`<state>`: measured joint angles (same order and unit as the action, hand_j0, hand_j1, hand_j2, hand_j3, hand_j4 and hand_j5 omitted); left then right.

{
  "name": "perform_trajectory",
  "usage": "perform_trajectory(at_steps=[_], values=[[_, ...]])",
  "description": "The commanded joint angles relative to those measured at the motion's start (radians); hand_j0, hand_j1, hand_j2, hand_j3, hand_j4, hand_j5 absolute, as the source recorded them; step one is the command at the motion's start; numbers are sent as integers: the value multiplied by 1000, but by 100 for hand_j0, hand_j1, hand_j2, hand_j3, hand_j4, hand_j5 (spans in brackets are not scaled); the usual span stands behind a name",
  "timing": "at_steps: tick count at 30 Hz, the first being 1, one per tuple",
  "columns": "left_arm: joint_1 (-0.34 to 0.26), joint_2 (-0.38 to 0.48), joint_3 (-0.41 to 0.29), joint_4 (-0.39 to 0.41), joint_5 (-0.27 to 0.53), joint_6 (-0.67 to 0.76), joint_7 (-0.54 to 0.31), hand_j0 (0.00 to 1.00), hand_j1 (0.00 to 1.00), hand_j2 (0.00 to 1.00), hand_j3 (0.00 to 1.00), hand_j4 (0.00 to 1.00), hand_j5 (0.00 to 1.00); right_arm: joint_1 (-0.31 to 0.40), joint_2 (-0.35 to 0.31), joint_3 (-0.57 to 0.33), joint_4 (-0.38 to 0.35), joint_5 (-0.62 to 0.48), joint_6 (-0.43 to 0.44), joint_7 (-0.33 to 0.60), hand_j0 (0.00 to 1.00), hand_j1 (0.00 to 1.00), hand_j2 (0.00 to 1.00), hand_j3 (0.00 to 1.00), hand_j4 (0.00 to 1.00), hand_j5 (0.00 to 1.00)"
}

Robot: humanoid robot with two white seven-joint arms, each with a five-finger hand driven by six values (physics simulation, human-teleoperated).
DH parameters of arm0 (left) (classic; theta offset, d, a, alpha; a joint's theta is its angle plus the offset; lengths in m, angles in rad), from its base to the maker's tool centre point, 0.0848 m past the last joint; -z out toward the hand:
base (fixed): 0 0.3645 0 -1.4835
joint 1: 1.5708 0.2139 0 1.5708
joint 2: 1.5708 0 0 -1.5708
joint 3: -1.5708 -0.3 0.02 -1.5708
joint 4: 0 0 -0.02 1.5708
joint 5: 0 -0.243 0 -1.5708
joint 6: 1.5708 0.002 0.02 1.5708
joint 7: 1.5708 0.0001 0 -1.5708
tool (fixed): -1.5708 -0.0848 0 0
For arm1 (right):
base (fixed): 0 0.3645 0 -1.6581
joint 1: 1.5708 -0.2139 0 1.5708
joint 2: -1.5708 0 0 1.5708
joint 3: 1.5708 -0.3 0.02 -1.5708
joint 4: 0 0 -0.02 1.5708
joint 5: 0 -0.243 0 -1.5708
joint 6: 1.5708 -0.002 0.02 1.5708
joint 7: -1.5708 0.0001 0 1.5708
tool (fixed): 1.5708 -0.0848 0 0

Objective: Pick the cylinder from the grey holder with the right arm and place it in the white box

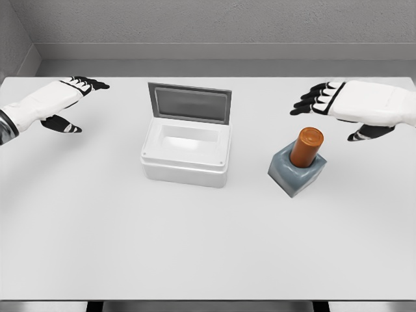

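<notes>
Hovering right hand [351, 107], fingers [311, 102] spread, empty, above cylinder [306, 147]

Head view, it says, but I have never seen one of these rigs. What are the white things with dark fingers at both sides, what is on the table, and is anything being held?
This is a simulator's render, seen from a camera on a humanoid robot's head, looking down at a white table. The white shapes are its two arms. The left hand hovers at the upper left, the right hand at the upper right; both have relaxed, spread fingers and hold nothing. In the middle stands a white box with its lid raised at the back. To its right an orange cylinder stands in a grey holder, just below the right hand and untouched.
</notes>
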<state>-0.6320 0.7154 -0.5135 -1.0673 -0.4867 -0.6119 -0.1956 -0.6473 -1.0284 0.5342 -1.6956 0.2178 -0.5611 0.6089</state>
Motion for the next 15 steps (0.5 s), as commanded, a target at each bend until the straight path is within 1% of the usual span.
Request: perform_trajectory(at_steps=[1,3,7,11,15], values=[[0,1,1,0,7,1,1,100,100,100,100,100,100,0,7,26,5,-5,3,2,100,100,100,100,100,100],[0,1,3,0,7,1,1,100,100,100,100,100,100,-17,8,24,4,-5,3,2,100,100,100,100,100,100],[0,1,3,0,7,1,1,100,100,100,100,100,100,-17,22,29,8,-3,4,2,100,100,100,100,100,100],[0,1,3,0,7,1,-1,100,100,100,100,100,100,-17,30,72,4,-2,-3,2,100,100,100,100,100,100],[0,3,3,1,7,1,1,100,100,100,100,100,100,-17,30,82,1,-2,-5,2,100,100,100,100,100,100]])
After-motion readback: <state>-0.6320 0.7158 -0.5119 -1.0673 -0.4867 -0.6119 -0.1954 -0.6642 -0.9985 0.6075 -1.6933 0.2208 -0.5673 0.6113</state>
